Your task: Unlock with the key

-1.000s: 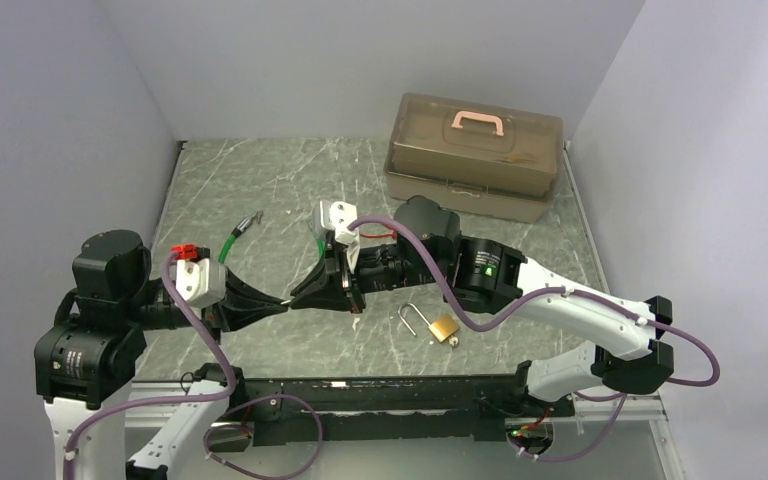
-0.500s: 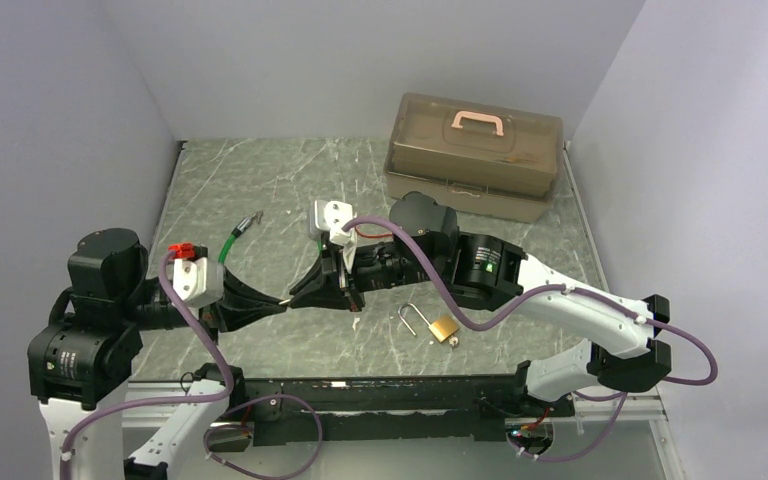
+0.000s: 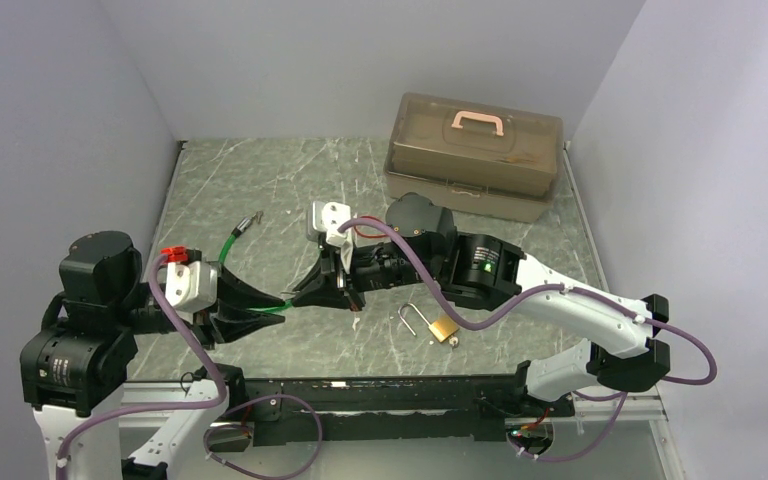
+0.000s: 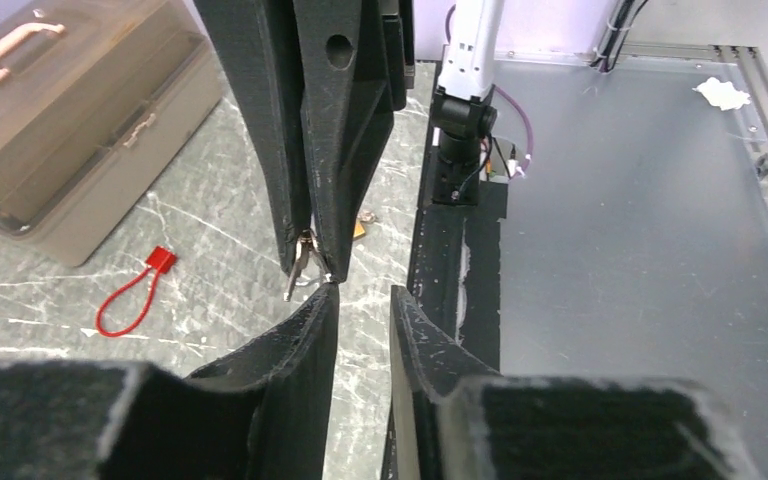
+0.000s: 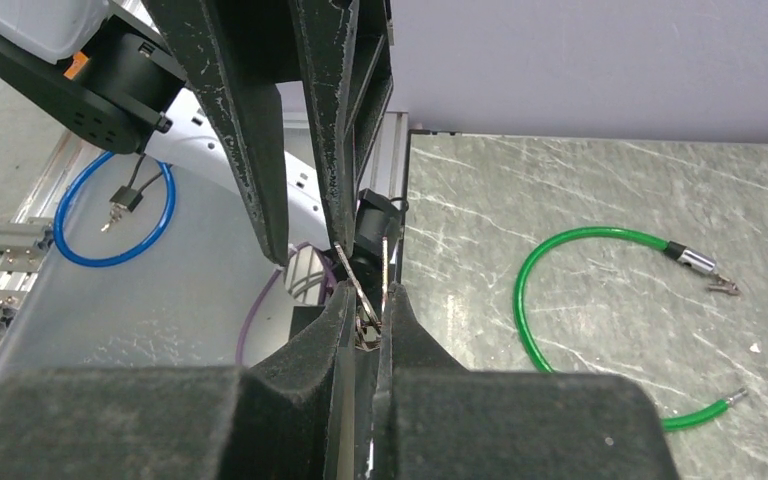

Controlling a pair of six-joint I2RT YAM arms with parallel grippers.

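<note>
Left claw (image 4: pixel 364 293) at the centre, slightly parted, empty, right claw (image 5: pixel 369 303) pinching small silvery key (image 5: pixel 356 286), seemingly ringed.

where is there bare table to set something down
Bare: the back left of the table, between the left wall, the green cable and the toolbox; also the patch in front of the toolbox by the right wall. Crowded: the centre, where the left gripper and right gripper meet, with the padlock close by.
</note>
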